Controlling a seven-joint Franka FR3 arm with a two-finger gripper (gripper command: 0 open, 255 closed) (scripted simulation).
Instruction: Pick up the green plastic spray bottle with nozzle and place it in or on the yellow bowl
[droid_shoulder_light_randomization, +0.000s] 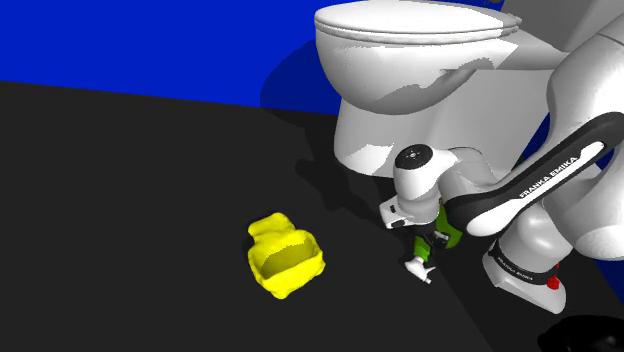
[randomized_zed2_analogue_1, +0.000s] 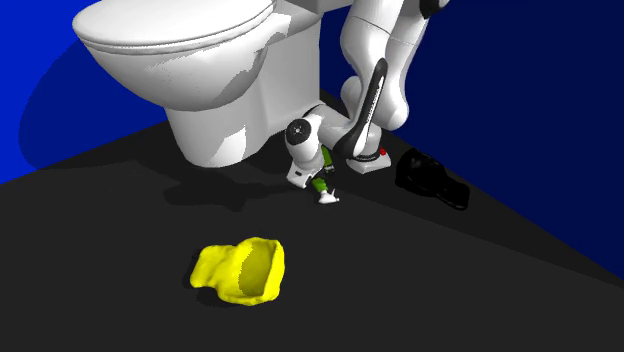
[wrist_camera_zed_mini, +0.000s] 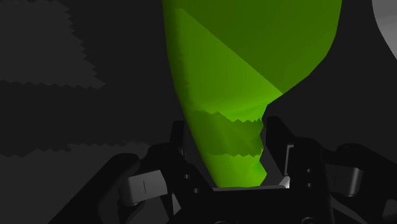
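Shoulder view | arm reads FRANKA EMIKA | end effector open around green bottle

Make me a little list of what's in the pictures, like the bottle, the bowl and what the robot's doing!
bottle: green spray bottle with a white nozzle, low by the toilet's base
jaws: open around the bottle, one finger on each side
bowl: yellow bowl, nothing in it, standing apart from the bottle
toilet: white toilet, lid down
floor: dark floor
wall: blue wall
job so far: bottle not yet in the bowl
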